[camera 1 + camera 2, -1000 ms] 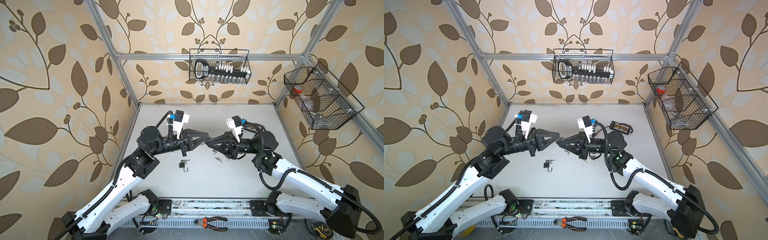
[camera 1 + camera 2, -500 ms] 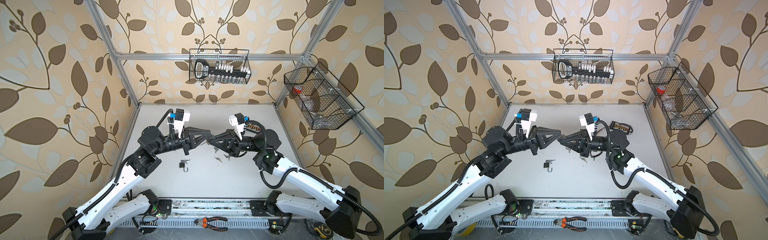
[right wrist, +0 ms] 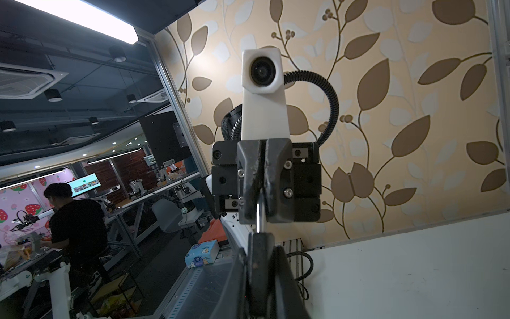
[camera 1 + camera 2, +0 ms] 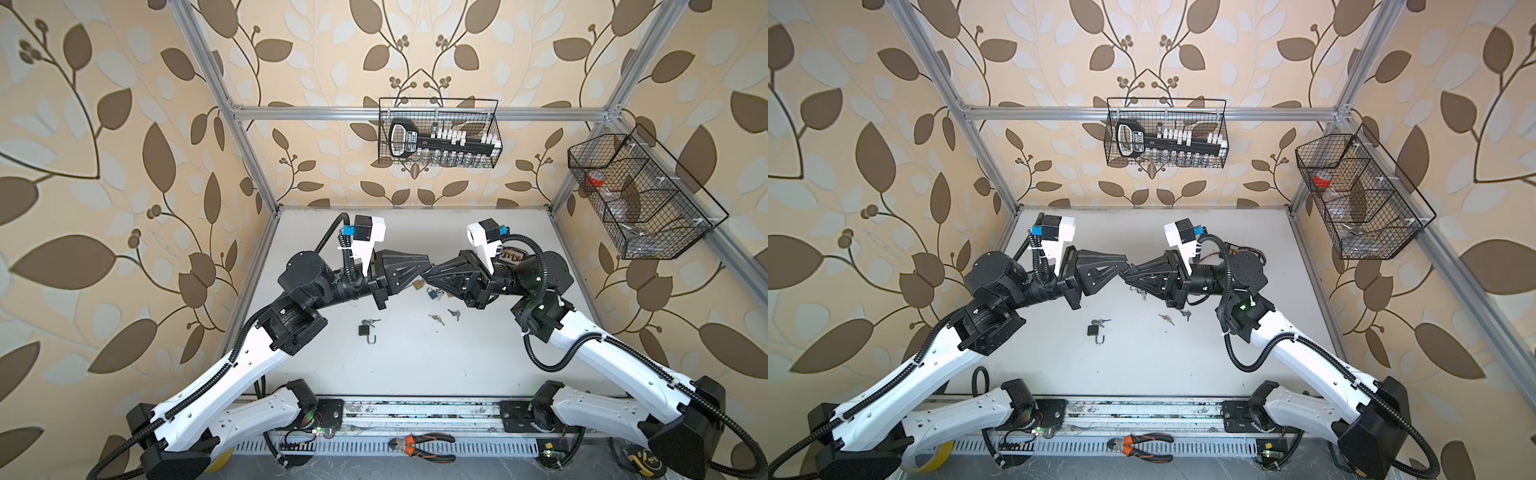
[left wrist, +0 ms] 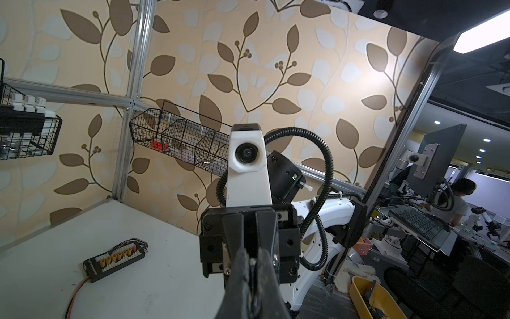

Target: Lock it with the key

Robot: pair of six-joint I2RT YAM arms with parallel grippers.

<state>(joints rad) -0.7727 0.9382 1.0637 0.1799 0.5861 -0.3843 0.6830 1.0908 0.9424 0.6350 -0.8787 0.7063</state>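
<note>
One thin silvery metal piece (image 3: 258, 226), key blade or shackle leg I could not tell, was held up in the air. It stuck out of the right gripper, whose fingers were clenched on it, and reached to the tips of the left gripper. The two met tip to tip above the middle of the table (image 4: 415, 365). The left fingers stood close together, but whether they gripped anything could not be made out. On the table lay a black padlock (image 4: 364, 330) with its shackle swung open, and nearer the grippers a brass padlock (image 4: 418, 284), a blue padlock (image 4: 433, 294) and loose keys (image 4: 436, 318). With so narrow a hold, any sideways push or twist from the opposing arm would likely lever the piece out of the pinch. Dropped, it would land among the other locks and keys. A slightly skew approach could also jam it.
</note>
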